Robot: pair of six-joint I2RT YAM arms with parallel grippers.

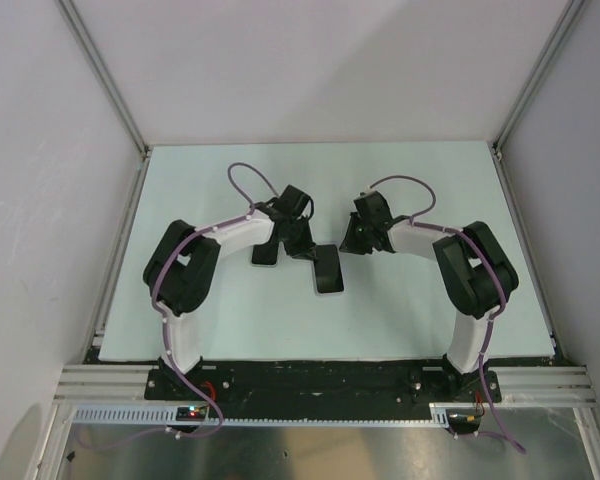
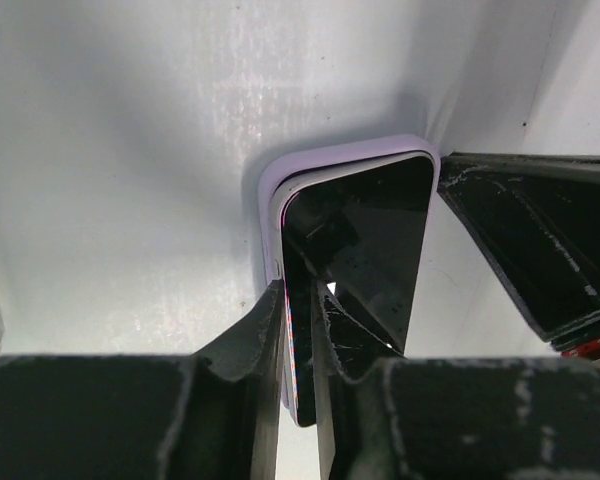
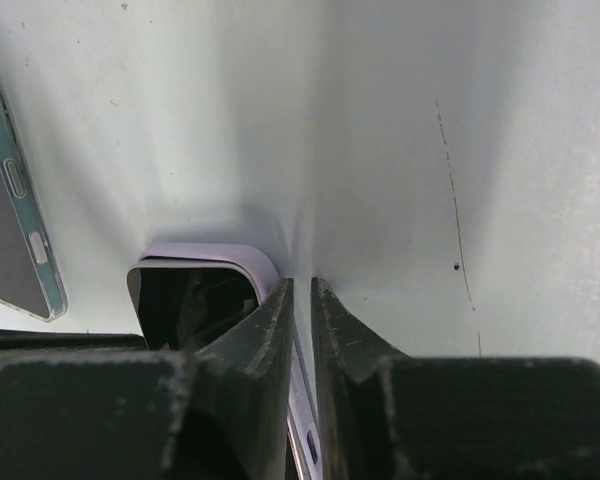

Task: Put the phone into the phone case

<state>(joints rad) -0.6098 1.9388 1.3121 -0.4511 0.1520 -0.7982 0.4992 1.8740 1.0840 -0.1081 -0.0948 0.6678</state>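
Observation:
The black phone (image 2: 365,240) sits in the lavender phone case (image 2: 330,155), whose rim shows round its far end and left side. In the top view the phone and case (image 1: 328,270) are at the table's middle, between the two grippers. My left gripper (image 2: 298,300) is nearly shut over the phone's left edge, and shows in the top view (image 1: 302,248). My right gripper (image 3: 300,295) is just beside the opposite side wall of the case (image 3: 220,255), and shows in the top view (image 1: 352,240). The phone's screen (image 3: 190,300) is dark beside it.
A second flat device or case with a clear teal rim (image 3: 15,220) lies on the table to the left of the phone, under the left arm's wrist in the top view (image 1: 265,255). The right gripper's black finger (image 2: 525,240) is close beside the phone.

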